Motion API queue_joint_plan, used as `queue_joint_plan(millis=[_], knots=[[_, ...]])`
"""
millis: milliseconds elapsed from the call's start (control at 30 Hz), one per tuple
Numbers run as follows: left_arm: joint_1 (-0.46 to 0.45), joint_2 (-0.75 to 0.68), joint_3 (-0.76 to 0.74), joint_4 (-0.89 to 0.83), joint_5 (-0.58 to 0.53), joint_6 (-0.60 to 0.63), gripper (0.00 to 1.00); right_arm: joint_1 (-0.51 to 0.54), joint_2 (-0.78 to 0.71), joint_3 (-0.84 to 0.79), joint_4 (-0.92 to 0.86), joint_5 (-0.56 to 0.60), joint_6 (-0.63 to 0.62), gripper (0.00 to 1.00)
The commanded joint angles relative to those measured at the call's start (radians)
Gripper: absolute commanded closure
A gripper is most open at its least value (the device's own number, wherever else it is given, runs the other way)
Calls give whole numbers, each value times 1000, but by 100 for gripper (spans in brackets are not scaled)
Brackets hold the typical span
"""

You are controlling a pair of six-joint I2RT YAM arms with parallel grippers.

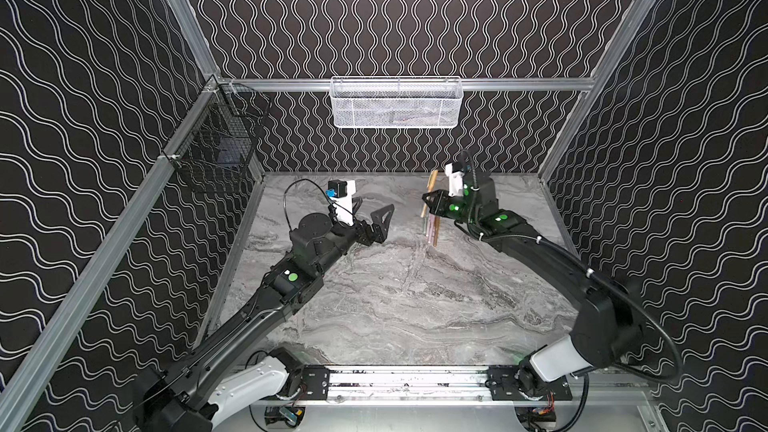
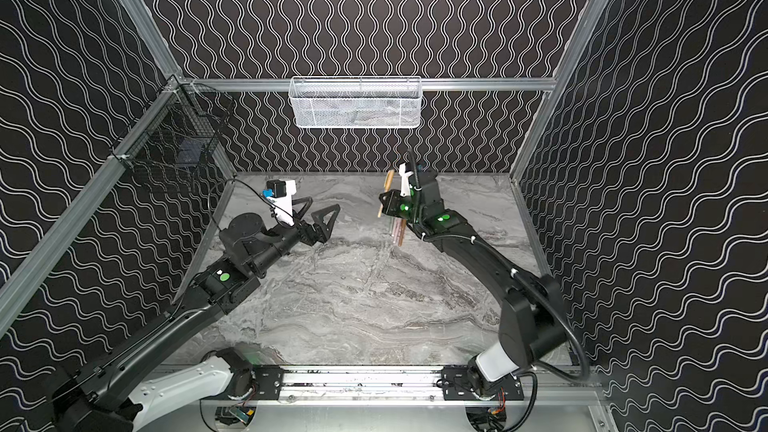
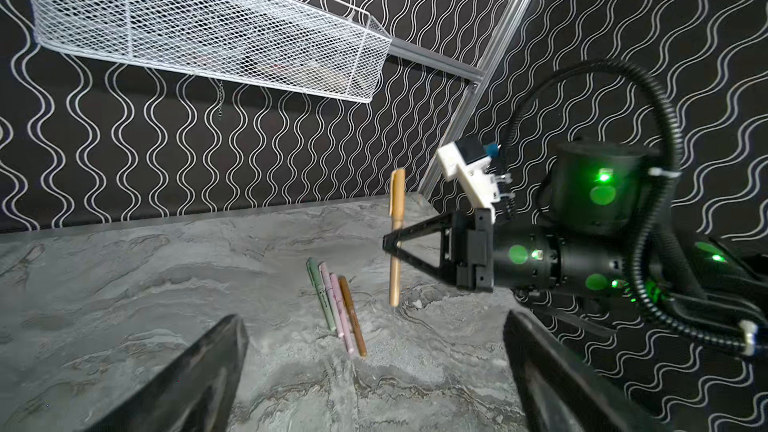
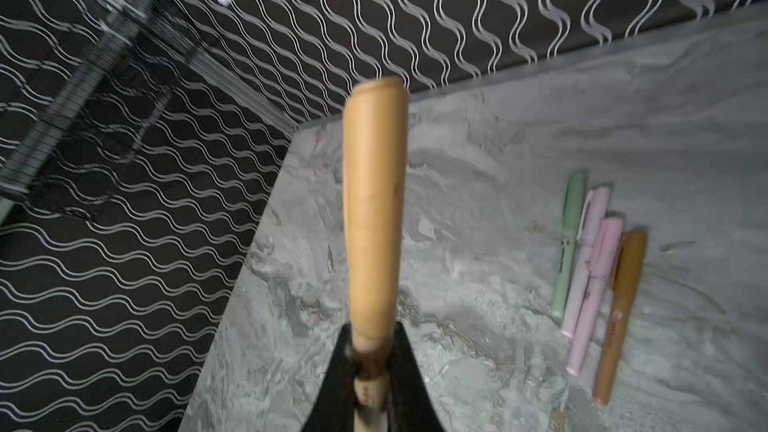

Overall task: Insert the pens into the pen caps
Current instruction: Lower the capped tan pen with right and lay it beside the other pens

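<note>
Your right tool (image 1: 429, 200) grips the tan pen (image 3: 397, 193) upright.
Your left tool (image 1: 372, 210) stands open, empty; four pens (image 3: 340, 309) lie together.

Overhead stereo pair; two wrist close-ups

Even, dim lighting; right wrist view motion-blurred, edges distorted.

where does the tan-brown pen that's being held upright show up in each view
top view: tan-brown pen, slightly right of centre, mid-height
top view: pen at centre, mid-height
left wrist: pen upright, mid-picture
right wrist: pen at centre, large, blurred
shared landmark: row of four pens lying flat
</note>
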Motion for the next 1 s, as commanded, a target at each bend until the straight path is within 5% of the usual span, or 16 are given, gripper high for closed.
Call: queue_joint_plan(millis=[0,167,400,967], knots=[[2,8,16,-20,-43,9,1,6,108,43,-61,-64,21,100],[2,8,15,-19,-46,21,1,15,331,122,-108,-123,71,100],[10,37,24,-14,1,-14,1,27,526,260,-219,-22,8,99],[22,65,27,-1,38,-5,1,7,653,358,-290,36,-1,89]])
